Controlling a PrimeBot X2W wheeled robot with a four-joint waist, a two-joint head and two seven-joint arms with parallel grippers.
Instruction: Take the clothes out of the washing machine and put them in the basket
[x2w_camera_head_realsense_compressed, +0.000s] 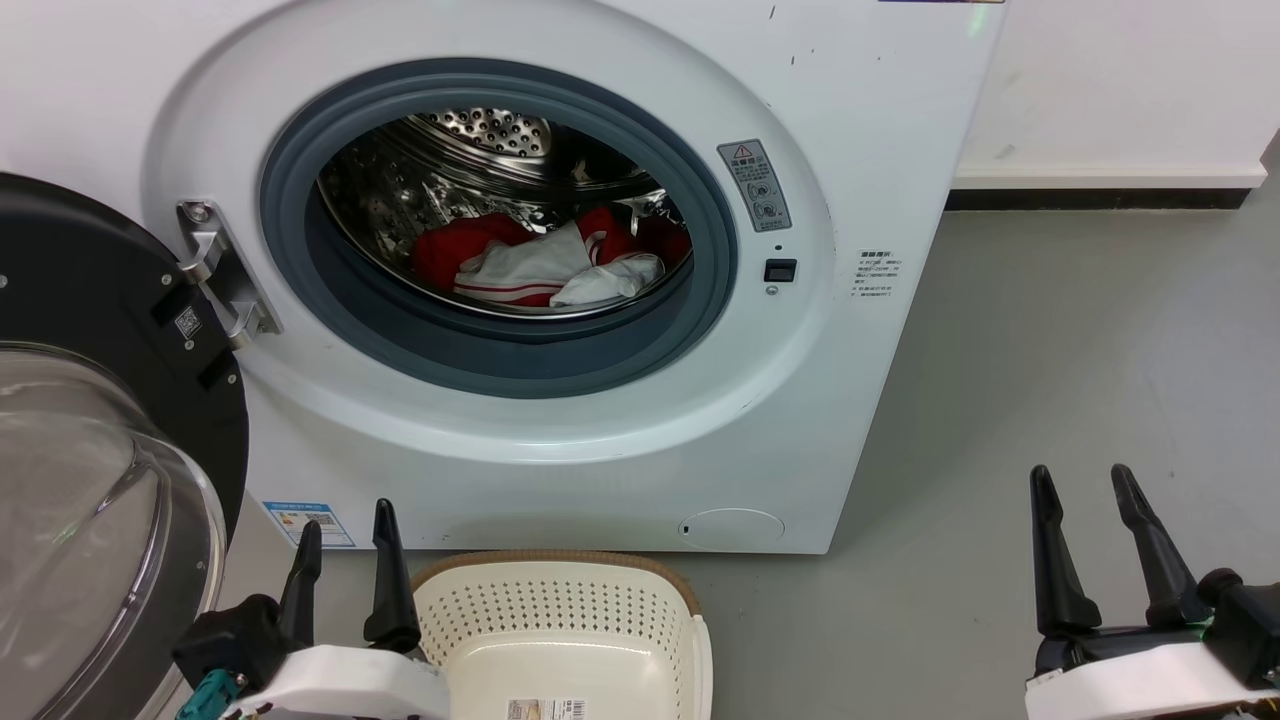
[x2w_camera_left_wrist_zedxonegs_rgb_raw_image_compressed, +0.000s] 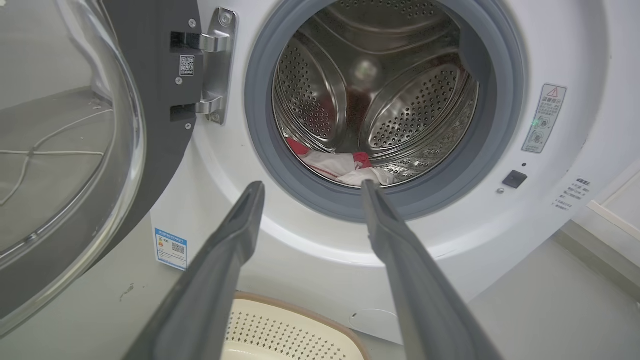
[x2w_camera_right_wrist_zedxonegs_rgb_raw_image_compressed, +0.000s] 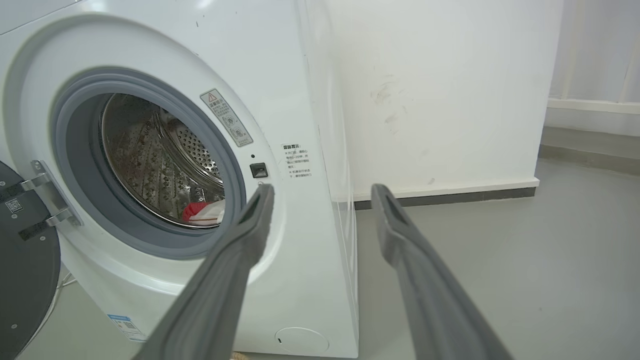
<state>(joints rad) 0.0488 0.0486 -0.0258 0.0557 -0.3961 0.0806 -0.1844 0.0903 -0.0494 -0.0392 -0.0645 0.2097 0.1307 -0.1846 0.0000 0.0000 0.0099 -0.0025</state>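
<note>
The white washing machine (x2w_camera_head_realsense_compressed: 850, 130) stands in front of me with its round glass door (x2w_camera_head_realsense_compressed: 90, 480) swung open to the left. Red and white clothes (x2w_camera_head_realsense_compressed: 545, 262) lie bunched at the bottom of the steel drum (x2w_camera_left_wrist_zedxonegs_rgb_raw_image_compressed: 350, 165) (x2w_camera_right_wrist_zedxonegs_rgb_raw_image_compressed: 202, 212). The cream basket (x2w_camera_head_realsense_compressed: 560, 640) with a brown rim sits on the floor just below the machine's front (x2w_camera_left_wrist_zedxonegs_rgb_raw_image_compressed: 280, 330). My left gripper (x2w_camera_head_realsense_compressed: 345, 515) is open beside the basket's left end, holding nothing. My right gripper (x2w_camera_head_realsense_compressed: 1083, 475) is open over bare floor to the right of the machine.
Grey floor (x2w_camera_head_realsense_compressed: 1080, 350) stretches right of the machine to a white wall with a dark skirting (x2w_camera_head_realsense_compressed: 1100, 198). The open door's hinge (x2w_camera_head_realsense_compressed: 215, 265) juts out at the left of the opening. A thin cable lies on the floor behind the glass (x2w_camera_left_wrist_zedxonegs_rgb_raw_image_compressed: 50, 150).
</note>
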